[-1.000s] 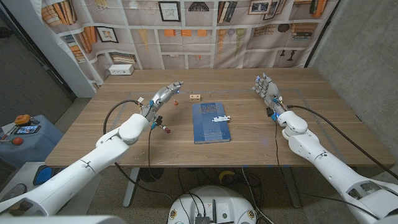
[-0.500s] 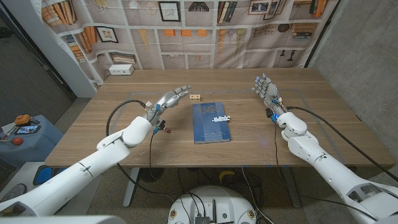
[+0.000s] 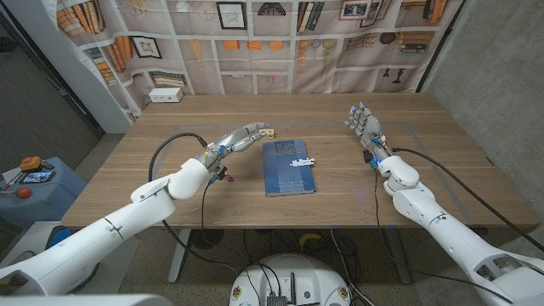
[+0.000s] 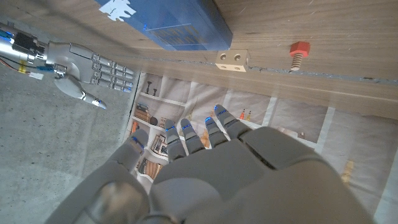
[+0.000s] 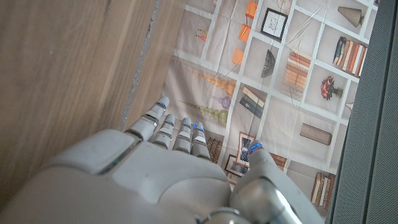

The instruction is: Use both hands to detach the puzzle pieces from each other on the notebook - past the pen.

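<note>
Left hand (image 3: 245,135), fingers spread and holding nothing, has advanced rightward since the earlier frames and now reaches toward the small wooden block (image 3: 268,133), left of frame centre. Right hand (image 3: 365,123), fingers apart and empty, stays upright at upper right. The joined white puzzle pieces (image 3: 299,161) lie on the blue notebook (image 3: 286,167) at centre of the bench (image 3: 170,178), unmoved. A red-capped screw (image 4: 299,52) lies beside the block.

The notebook (image 3: 288,167) is deep blue, with white puzzle pieces (image 3: 299,161) on its cover. The table (image 3: 170,178) is warm brown wood grain. A small block (image 3: 267,133) is pale tan; the bolt (image 4: 299,53) is red. Both hands, left (image 3: 242,137) and right (image 3: 364,120), are silvery grey with blue-tipped fingers.
</note>
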You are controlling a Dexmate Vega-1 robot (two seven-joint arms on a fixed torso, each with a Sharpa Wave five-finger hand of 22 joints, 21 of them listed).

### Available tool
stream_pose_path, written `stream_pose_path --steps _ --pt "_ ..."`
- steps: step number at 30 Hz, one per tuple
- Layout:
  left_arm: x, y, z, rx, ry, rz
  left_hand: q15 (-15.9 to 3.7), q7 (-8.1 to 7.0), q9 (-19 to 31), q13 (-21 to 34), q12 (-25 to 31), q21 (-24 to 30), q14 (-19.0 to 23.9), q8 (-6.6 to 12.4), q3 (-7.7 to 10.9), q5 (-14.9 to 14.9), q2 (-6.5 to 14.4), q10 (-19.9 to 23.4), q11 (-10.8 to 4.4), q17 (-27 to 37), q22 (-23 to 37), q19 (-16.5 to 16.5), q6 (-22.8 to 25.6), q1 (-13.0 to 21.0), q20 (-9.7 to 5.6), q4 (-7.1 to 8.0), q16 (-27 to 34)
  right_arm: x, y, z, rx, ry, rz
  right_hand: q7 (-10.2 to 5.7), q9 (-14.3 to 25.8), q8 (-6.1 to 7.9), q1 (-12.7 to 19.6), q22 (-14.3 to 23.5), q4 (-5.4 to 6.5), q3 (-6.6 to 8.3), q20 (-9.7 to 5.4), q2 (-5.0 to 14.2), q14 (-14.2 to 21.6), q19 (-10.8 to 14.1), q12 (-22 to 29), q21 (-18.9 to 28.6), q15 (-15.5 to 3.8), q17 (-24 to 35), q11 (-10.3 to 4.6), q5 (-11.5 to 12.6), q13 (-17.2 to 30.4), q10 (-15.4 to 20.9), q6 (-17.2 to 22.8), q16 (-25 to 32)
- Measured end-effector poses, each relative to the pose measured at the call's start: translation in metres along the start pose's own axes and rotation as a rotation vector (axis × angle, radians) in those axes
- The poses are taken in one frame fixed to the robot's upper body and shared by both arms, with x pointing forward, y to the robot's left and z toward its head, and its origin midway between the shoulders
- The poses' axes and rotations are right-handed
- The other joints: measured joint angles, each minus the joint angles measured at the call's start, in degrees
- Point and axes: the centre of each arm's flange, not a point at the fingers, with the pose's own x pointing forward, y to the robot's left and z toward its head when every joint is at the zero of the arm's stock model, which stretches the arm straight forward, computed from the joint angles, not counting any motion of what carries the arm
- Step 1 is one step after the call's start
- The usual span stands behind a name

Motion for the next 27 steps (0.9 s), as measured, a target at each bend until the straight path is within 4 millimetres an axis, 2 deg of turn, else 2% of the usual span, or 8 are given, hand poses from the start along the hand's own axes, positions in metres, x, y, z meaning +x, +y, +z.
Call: stream_pose_path --steps 9,15,23,27 --pt "0.005 -0.004 0.002 0.109 -0.042 -0.062 -0.05 -0.04 0.0 0.0 0.0 0.0 -2.9 0.00 -2.22 0.0 -0.2 -0.6 -0.50 0.0 0.2 -6.2 0.0 -0.8 0.01 2.22 0.0 -0.004 -0.001 0.000 -0.002 -0.001 -0.002 0.00 0.0 0.00 0.0 0.0 0.00 0.00 0.00 0.00 0.0 0.0 0.0 0.0 0.00 -0.1 0.00 0.0 0.0 0.0 0.0 0.2" --pt "0.007 -0.009 0.004 0.166 -0.067 -0.107 -0.16 -0.31 0.0 0.0 -0.1 0.2 -4.6 -0.22 -3.19 0.0 -0.2 -1.6 -0.48 0.0 0.3 -9.4 -1.2 -0.8 0.01 3.19 0.0 -0.005 -0.002 0.000 -0.002 -0.002 -0.003 0.00 0.0 0.00 0.0 0.0 0.00 0.00 0.00 0.01 0.0 0.0 0.0 0.0 0.00 -0.3 0.00 0.0 -0.2 0.0 0.0 0.2" --pt "0.010 -0.017 0.005 0.224 -0.096 -0.161 -0.05 -0.52 0.0 -0.1 -0.4 0.3 -7.2 -0.22 -4.36 0.0 -0.4 -3.5 -0.69 0.0 0.3 -12.9 -3.0 -1.0 0.00 3.72 0.0 -0.008 -0.003 -0.001 -0.002 -0.003 -0.008 0.01 0.0 0.00 -0.5 0.0 0.00 0.00 0.00 0.46 0.0 0.0 0.0 0.0 0.00 -0.3 0.00 0.0 -0.3 0.0 0.0 0.2" --pt "0.010 -0.020 0.006 0.243 -0.108 -0.186 -0.16 -0.32 0.0 -0.1 -0.4 0.3 -7.9 -0.22 -4.81 0.4 -0.4 -4.3 -0.60 0.0 0.3 -13.1 -4.0 -1.0 0.22 3.69 0.0 -0.009 -0.003 -0.001 -0.001 -0.004 -0.010 0.00 0.0 0.00 -0.5 0.0 -0.24 -0.25 -0.43 0.46 0.0 -0.4 0.0 0.0 0.00 -0.5 0.00 0.0 -0.3 0.0 0.0 0.2"
